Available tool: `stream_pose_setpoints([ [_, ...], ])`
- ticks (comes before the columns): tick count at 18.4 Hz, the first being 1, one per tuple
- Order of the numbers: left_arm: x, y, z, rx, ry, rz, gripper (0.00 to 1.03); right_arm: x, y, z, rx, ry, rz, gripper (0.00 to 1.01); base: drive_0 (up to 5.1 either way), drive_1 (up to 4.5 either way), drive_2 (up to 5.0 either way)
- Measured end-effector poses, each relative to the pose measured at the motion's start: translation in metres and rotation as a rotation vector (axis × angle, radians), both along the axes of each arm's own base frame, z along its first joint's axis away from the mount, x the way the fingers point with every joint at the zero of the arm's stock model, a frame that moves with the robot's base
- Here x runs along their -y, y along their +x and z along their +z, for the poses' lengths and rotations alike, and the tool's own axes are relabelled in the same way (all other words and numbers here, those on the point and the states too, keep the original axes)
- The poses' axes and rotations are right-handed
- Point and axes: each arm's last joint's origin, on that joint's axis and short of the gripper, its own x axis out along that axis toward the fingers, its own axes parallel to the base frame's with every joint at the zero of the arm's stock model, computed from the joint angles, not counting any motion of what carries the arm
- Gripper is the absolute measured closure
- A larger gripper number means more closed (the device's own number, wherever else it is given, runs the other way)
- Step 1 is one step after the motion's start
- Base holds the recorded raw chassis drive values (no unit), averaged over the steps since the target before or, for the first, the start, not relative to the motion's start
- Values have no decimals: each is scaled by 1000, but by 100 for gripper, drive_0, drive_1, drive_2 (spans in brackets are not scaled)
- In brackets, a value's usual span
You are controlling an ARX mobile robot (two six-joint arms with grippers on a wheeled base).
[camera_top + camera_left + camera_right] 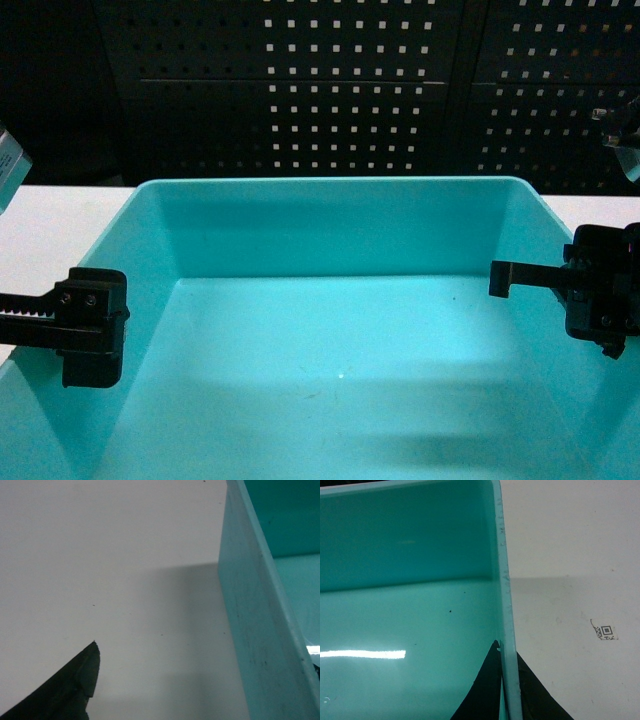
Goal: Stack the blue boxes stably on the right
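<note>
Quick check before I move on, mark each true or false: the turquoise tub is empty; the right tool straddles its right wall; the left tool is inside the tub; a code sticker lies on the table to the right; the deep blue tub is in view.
1. The turquoise tub is empty. True.
2. The right tool straddles the tub's right wall. True: one finger shows on each side of the wall in the right wrist view.
3. The left tool is inside the tub. False: it sits at the left wall.
4. A code sticker lies on the white table to the tub's right. True.
5. The deep blue tub is in view. False: none shows.
</note>
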Motion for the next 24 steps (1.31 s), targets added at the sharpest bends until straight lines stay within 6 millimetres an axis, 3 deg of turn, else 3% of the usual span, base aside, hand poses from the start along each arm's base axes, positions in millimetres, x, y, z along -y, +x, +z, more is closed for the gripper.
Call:
stream_pose_setpoints([
  [1, 1, 2, 1, -26, -39, -12, 22, 0, 0, 0, 0, 0, 0, 99, 0, 0, 0],
  [5, 6, 1, 5, -88, -149, -35, 51, 0, 0, 0, -2, 2, 8, 99, 0, 0, 0],
  [13, 14, -3, 14, 7, -97, -39, 51, 1, 1, -1, -5, -3, 5, 99, 0, 0, 0],
  [22, 8, -10, 9, 63, -76, -37, 51, 1, 1, -1, -5, -1, 7, 99, 0, 0, 0],
  [23, 7, -10, 9, 79, -75, -45, 49, 1, 1, -1, -5, -1, 7, 99, 0, 0, 0],
  [24, 6, -10, 10, 96, -37, -40, 39, 1, 0, -1, -6, 5, 5, 99, 0, 0, 0],
])
